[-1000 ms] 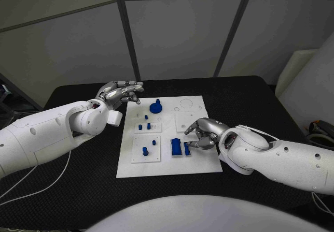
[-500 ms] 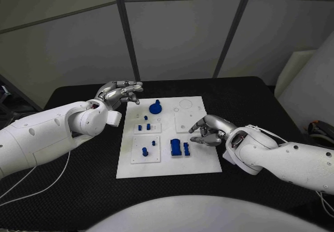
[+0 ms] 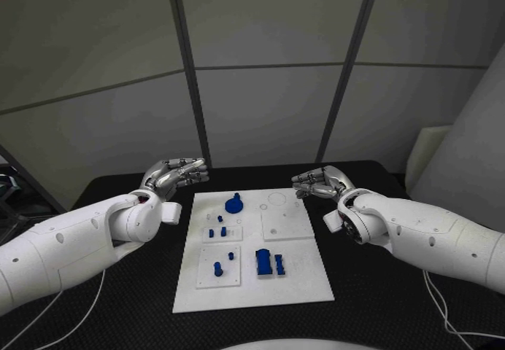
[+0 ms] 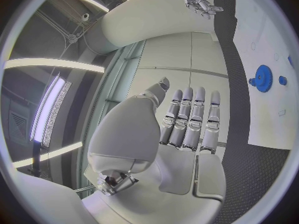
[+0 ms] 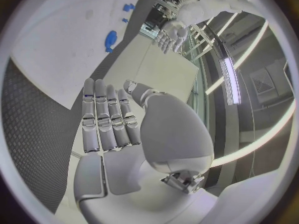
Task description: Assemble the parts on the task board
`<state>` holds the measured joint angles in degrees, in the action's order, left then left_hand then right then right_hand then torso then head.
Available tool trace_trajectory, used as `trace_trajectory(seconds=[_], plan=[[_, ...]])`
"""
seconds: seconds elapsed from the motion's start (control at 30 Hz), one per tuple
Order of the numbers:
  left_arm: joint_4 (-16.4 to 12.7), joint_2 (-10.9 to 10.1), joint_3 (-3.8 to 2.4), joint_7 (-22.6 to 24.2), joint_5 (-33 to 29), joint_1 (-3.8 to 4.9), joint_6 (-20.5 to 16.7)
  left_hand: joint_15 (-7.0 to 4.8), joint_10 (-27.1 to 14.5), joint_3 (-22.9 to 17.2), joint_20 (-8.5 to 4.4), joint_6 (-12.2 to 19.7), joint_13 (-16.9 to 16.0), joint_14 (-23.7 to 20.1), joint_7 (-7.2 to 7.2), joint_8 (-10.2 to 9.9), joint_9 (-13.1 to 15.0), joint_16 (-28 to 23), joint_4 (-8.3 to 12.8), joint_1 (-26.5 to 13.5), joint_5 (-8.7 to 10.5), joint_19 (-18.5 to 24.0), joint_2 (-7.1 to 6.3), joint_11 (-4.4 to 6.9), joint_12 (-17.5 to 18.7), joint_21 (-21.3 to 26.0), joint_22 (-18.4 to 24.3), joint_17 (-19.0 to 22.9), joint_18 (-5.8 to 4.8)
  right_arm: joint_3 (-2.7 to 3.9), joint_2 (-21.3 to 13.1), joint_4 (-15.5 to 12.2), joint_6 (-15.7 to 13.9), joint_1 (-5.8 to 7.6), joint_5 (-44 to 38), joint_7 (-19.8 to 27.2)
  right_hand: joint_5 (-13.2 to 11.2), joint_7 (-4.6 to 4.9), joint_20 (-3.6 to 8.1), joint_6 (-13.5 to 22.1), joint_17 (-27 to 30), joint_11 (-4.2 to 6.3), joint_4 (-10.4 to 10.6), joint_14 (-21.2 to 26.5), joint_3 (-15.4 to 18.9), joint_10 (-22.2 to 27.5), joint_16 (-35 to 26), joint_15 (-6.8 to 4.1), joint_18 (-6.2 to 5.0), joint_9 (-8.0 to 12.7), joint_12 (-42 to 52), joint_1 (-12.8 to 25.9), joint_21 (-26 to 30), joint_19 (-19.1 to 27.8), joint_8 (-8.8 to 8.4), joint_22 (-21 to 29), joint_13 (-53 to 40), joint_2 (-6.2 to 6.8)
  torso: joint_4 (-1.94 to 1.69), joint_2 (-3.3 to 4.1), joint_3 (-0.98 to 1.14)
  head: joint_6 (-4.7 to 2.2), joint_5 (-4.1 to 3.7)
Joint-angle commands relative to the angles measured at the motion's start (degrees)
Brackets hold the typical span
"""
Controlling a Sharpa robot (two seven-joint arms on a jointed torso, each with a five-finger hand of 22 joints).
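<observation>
Both hands hover empty beside the task board's point(image 3: 252, 292) far corners, the left hand point(image 3: 175, 174) and right hand point(image 3: 321, 180) each with fingers extended, holding nothing. The blue parts point(image 3: 269, 262) stand on the board (smaller pegs are hard to distinguish), a blue gear point(image 3: 233, 203) near its far edge.

White task board point(image 3: 300, 281) lies on black table point(image 3: 390, 292).

A black table point(image 3: 368, 284) with a textured surface occupies the foreground. Grey wall panels point(image 3: 268, 109) divided by dark vertical and slanted seams stand just behind its far edge. A thin white cable point(image 3: 58, 310) hangs from the left arm over the table's left part, and a white object point(image 3: 426, 157) stands beyond the table's right far corner.
</observation>
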<state>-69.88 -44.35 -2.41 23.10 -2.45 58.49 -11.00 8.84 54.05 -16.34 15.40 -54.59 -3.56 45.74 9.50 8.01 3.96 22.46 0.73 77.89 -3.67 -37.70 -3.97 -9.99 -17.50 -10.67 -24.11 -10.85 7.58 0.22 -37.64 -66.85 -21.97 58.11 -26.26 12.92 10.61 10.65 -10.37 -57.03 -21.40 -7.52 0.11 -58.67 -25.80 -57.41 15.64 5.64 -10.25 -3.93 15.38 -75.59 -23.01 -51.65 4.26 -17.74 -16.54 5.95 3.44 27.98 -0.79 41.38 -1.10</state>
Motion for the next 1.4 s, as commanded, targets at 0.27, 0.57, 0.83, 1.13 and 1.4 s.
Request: trace_trajectory(seconds=[0.27, 0.57, 0.83, 1.13, 1.4], plan=[[4.4, 4.1, -0.2, 7.0, -6.9, -1.48, -5.8, 1.55, -0.1, 4.2, 1.43, 0.1, 0.0, -0.4, -1.63, -4.2, -0.2, -13.7, -0.5, 0.6, 0.2, 11.7, 1.23, -0.55, 9.6, 7.1, 10.4, 7.0, 2.14, 1.42, 8.0, 11.5, 8.7, 0.13, 14.7, 12.5, -0.8, 0.12, -2.65, 1.0, 12.0, -1.11, -1.3, -1.2, 4.9, -3.0, -10.1, 1.4, -0.53, 0.1, -9.0, 1.5, 11.1, -3.5, -0.61, 8.6, 12.3, -1.76, 0.19, -0.9, 0.4, -4.07, 1.22], [5.1, 5.1, -0.15, 4.9, -5.4, -1.73, -5.1, -2.04, -18.3, 8.5, -4.32, 18.5, 3.6, -15.6, -4.23, -8.0, -4.0, -17.2, -0.7, -25.5, 3.67, 20.2, 3.97, 3.02, 12.7, 10.7, 15.2, 10.8, 0.12, 1.49, 9.4, 13.6, 6.5, 0.06, 12.6, 10.1, -3.8, -3.51, 1.97, 19.6, 16.8, 1.77, -0.1, 16.3, 12.7, 16.4, -15.6, -1.26, 3.08, 3.9, -15.4, 25.9, 16.2, 12.6, -4.26, 12.9, 16.5, -5.95, -0.02, -0.6, 0.5, -4.34, 1.35], [-1.0, 3.8, 0.47, 5.4, -3.5, -0.92, -11.8, -3.99, -28.5, 10.7, -7.54, 28.8, 3.6, -24.2, -9.5, -8.0, -4.0, -22.5, -0.7, -40.5, 3.67, 25.1, 3.97, 4.99, 17.5, 10.7, 17.7, 10.8, -2.34, 1.17, 6.4, 6.9, 1.3, 0.42, 15.1, 11.4, -5.8, -5.5, 4.33, 30.2, 21.4, 3.4, -0.1, 28.2, 16.4, 28.0, -15.6, -5.64, 4.68, 3.9, -15.4, 39.9, 18.1, 23.6, -4.26, 17.7, 16.5, -5.95, -2.65, 2.32, 0.72, -6.38, 1.16], [-14.1, 1.0, 1.8, 6.3, 0.6, 0.86, -26.4, -8.84, -36.4, 16.3, -10.05, 36.7, 3.6, -30.8, -9.5, -8.0, -4.0, -22.5, -0.7, -52.0, 3.67, 28.9, 3.97, 9.99, 17.5, 10.7, 19.7, 10.8, -2.39, 0.43, -0.8, -9.2, -11.3, 1.3, 21.1, 14.3, -10.6, -10.65, 6.14, 38.2, 21.4, 7.52, -0.1, 37.4, 19.2, 36.8, -15.6, -5.64, 5.93, 3.9, -15.4, 50.6, 23.0, 32.1, -4.26, 17.7, 16.5, -5.95, -3.44, 3.2, 0.79, -7.0, 1.1], [-19.8, -0.3, 2.38, 6.7, 2.4, 1.64, -32.8, -8.84, -41.4, 16.3, -15.4, 41.9, 3.6, -35.2, -9.5, -8.0, -4.0, -22.5, -0.7, -59.5, 3.67, 31.4, 3.97, 9.99, 17.5, 10.7, 24.1, 10.8, -2.38, -0.09, -5.8, -20.3, -20.0, 1.9, 25.2, 16.4, -10.6, -10.65, 10.37, 43.6, 21.4, 7.52, -0.1, 43.4, 21.0, 42.6, -15.6, -5.64, 10.25, 3.9, -15.4, 57.7, 23.0, 37.6, -4.26, 17.7, 16.5, -5.95, -3.44, 3.2, 0.79, -7.0, 1.1]])
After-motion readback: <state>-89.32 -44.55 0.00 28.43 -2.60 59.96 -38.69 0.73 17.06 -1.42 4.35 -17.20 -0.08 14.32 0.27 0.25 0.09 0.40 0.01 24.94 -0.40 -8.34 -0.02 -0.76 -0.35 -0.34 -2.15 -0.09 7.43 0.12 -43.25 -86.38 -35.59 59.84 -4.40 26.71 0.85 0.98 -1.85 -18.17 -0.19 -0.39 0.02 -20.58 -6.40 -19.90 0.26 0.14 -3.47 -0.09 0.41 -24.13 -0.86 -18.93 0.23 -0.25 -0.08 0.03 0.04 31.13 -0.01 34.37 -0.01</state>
